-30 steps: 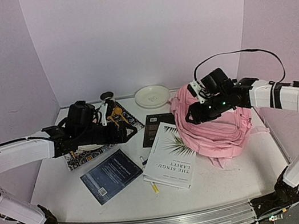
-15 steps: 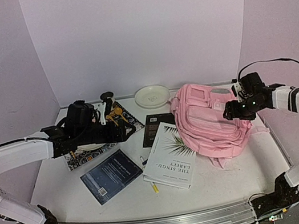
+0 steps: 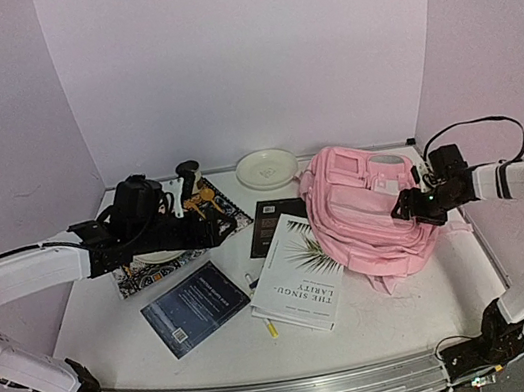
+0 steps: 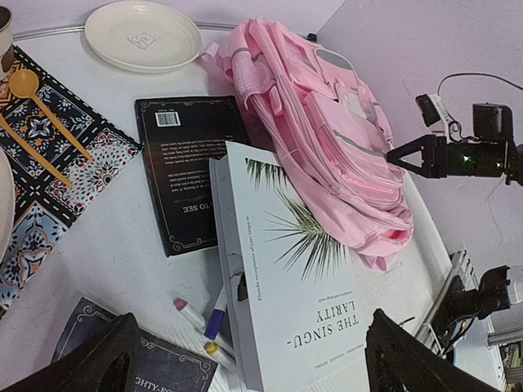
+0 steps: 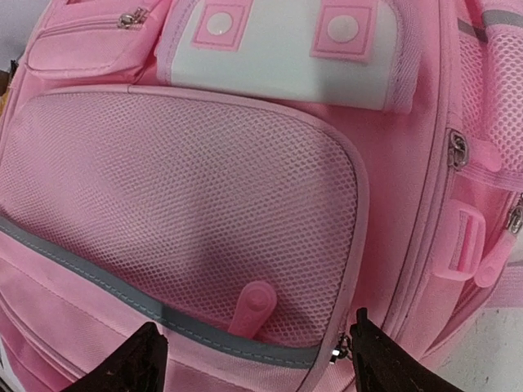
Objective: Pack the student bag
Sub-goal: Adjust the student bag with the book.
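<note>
The pink student bag point(image 3: 366, 208) lies front side up at the right of the table, its lower edge resting on a white book point(image 3: 297, 276). My right gripper point(image 3: 408, 206) is open and empty at the bag's right side. In the right wrist view it point(image 5: 257, 359) hovers close over the bag's mesh pocket point(image 5: 188, 196), with a pink zip pull point(image 5: 252, 309) between the jaws. My left gripper point(image 3: 215, 227) is open and empty above the table's left-middle. In the left wrist view it point(image 4: 249, 363) looks down on the white book point(image 4: 319, 310) and the bag point(image 4: 327, 139).
A black book point(image 3: 272, 223) lies left of the bag and a dark blue book point(image 3: 195, 307) at front left. Markers point(image 4: 200, 314) lie beside the white book. A patterned mat point(image 3: 167, 263) with yellow spoons point(image 4: 49, 110), a cup point(image 3: 187, 172) and a plate point(image 3: 266, 167) stand behind.
My right arm has swung from over the bag's left part to its right side and come down low. The bag, bunched up before, now lies flat. The left arm has barely moved.
</note>
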You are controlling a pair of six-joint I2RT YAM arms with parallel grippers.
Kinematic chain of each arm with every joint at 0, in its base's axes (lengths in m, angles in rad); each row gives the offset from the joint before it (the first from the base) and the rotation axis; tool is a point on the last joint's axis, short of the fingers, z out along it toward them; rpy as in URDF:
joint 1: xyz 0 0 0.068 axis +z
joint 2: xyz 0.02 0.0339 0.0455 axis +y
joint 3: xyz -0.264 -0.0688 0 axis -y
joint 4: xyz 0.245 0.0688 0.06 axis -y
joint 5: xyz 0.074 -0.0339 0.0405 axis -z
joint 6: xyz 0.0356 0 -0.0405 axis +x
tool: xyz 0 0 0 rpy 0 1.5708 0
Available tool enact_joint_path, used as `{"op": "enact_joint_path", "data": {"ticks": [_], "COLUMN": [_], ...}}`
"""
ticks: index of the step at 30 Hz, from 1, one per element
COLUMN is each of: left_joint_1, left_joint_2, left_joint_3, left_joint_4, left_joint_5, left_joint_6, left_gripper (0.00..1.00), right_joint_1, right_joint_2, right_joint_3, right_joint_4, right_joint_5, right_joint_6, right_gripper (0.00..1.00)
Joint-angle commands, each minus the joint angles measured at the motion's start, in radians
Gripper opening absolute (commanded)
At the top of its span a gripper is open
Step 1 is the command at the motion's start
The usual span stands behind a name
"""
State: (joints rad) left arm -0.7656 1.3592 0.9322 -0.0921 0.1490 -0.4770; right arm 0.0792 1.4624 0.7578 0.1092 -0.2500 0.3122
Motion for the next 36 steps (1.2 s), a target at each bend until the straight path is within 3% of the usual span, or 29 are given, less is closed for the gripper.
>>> {"op": "enact_joint_path", "data": {"ticks": [1, 5, 8, 13, 19, 22, 27, 36], "left_joint_1": [-0.006, -0.01, -0.012, -0.018, -0.021, -0.024, -0.04, -0.081], "left_joint_2": [-0.037, -0.039, -0.037, -0.026, -0.016, 0.001, 0.048, 0.13], "left_joint_3": [-0.008, -0.012, -0.015, -0.012, -0.003, 0.006, 0.029, 0.109], "left_joint_4": [0.042, 0.042, 0.042, 0.042, 0.045, 0.052, 0.072, 0.087], "left_joint_5": [-0.007, -0.005, -0.005, -0.002, -0.011, -0.01, 0.002, 0.018], "left_joint_6": [-0.004, -0.01, -0.013, -0.018, -0.024, -0.03, -0.039, -0.07], "left_gripper": [0.97, 0.97, 0.97, 0.97, 0.97, 0.97, 0.96, 0.93], "right_joint_1": [-0.003, -0.007, -0.008, -0.007, -0.007, 0.003, 0.066, 0.168], "right_joint_2": [0.049, 0.066, 0.087, 0.067, -0.107, -0.182, -0.267, -0.433], "right_joint_3": [0.008, 0.006, 0.005, -0.039, -0.108, -0.124, -0.14, -0.158], "right_joint_4": [0.027, 0.037, 0.068, 0.131, 0.141, 0.137, 0.13, 0.14], "right_joint_5": [-0.01, 0.0, -0.099, -0.273, -0.282, -0.289, -0.25, 0.009], "right_joint_6": [-0.004, -0.013, -0.015, 0.021, 0.086, 0.119, 0.182, 0.338], "right_gripper": [0.77, 0.77, 0.72, 0.44, 0.12, 0.04, 0.0, 0.0]}}
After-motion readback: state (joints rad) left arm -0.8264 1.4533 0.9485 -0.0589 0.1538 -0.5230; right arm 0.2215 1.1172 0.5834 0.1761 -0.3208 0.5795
